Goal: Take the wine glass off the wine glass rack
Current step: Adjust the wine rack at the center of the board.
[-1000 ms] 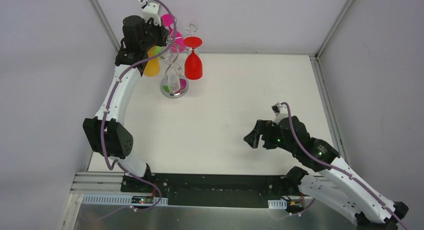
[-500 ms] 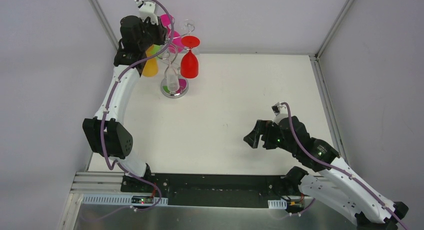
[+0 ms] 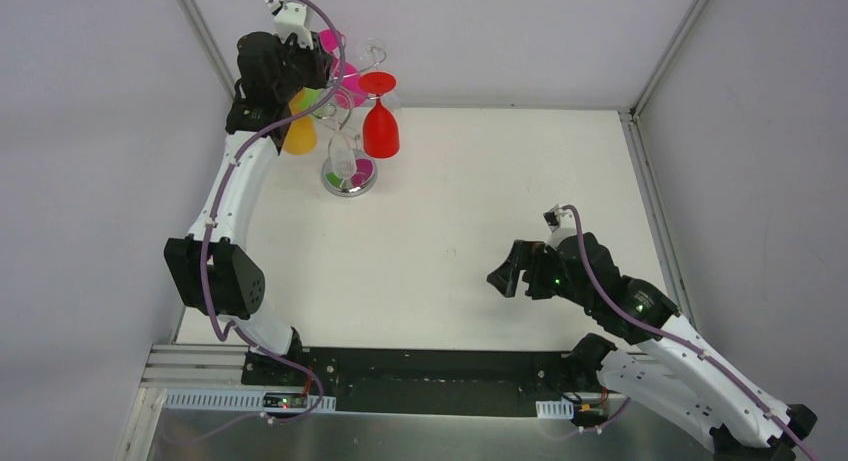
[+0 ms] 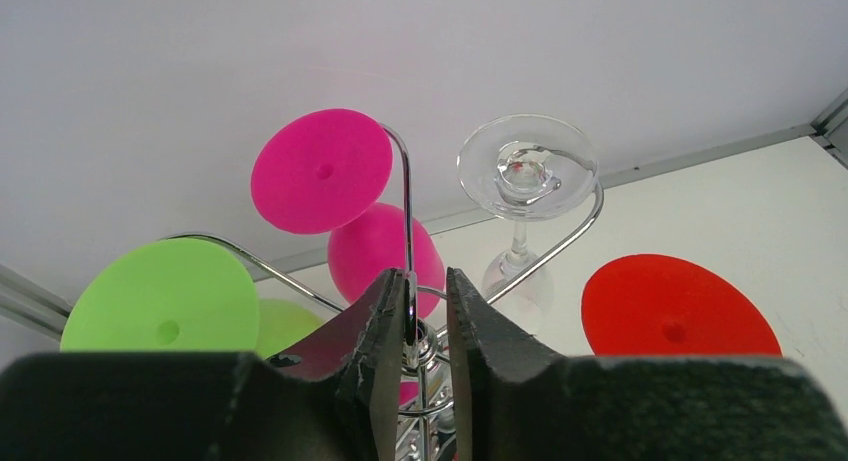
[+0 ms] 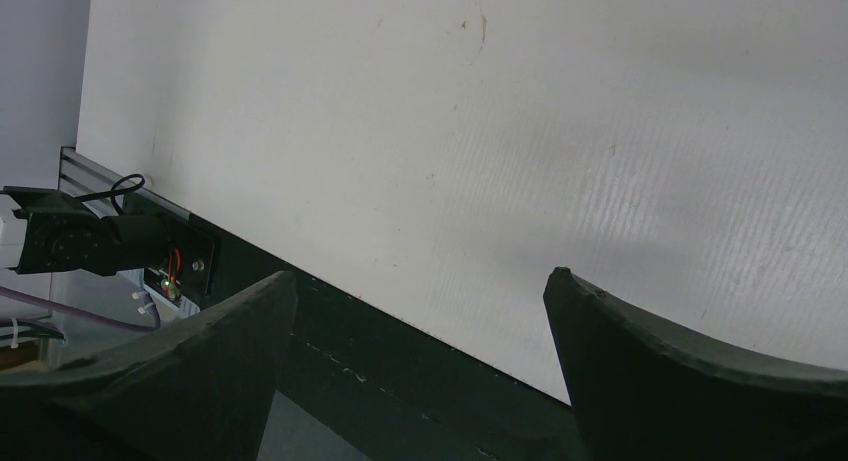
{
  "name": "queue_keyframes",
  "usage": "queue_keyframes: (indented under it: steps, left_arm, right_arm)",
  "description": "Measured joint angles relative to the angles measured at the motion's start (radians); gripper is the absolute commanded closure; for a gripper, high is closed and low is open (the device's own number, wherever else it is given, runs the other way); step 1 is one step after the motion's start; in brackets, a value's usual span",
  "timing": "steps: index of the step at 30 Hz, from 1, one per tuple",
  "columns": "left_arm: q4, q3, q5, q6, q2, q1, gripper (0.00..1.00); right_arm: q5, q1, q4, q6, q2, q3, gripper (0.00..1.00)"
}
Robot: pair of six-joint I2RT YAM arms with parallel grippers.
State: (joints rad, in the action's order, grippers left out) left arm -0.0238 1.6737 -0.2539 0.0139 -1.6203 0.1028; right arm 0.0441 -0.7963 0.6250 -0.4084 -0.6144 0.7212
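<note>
The left gripper (image 4: 425,281) had its jaws pinched narrowly on the wine glass rack (image 3: 350,187); the right gripper (image 5: 420,276) gaped wide above the table (image 5: 500,131).

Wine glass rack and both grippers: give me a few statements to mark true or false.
1. The left gripper has its fingers nearly together around the top of the chrome wire wine glass rack. True.
2. The right gripper holds a glass. False: it is open and empty above the white table.
3. The clear wine glass hangs upside down, foot uppermost. True.
4. The red wine glass stands upright on the table. False: it hangs inverted from the rack.
</note>
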Motion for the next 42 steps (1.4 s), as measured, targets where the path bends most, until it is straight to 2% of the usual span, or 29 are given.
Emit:
queue_keyframes:
  steps: [5,14,20,26,35,42]
  left_arm:
    - [0.014,0.001,-0.015,-0.029,0.000,-0.031,0.71]
    - [0.082,0.031,-0.064,-0.093,0.001,-0.088,0.69]
    - [0.126,0.058,-0.152,-0.167,0.001,-0.146,0.69]
    - [0.142,0.165,-0.262,-0.285,-0.028,-0.246,0.69]
    - [0.142,0.222,-0.420,-0.442,-0.108,-0.274,0.52]
    - [0.141,0.254,-0.510,-0.576,-0.148,-0.293,0.50]
  right_arm:
    - [0.000,0.000,0.000,0.000,0.000,0.000,0.01]
    - [-0.005,0.000,0.000,0.000,-0.005,0.000,0.01]
    - [-0.008,0.000,0.000,0.000,-0.006,0.000,0.01]
    - [-0.008,0.000,-0.002,0.000,-0.003,-0.006,0.01]
    - [-0.008,0.000,-0.001,0.001,0.005,-0.033,0.01]
    - [-0.008,0.000,-0.001,0.001,0.013,-0.034,0.01]
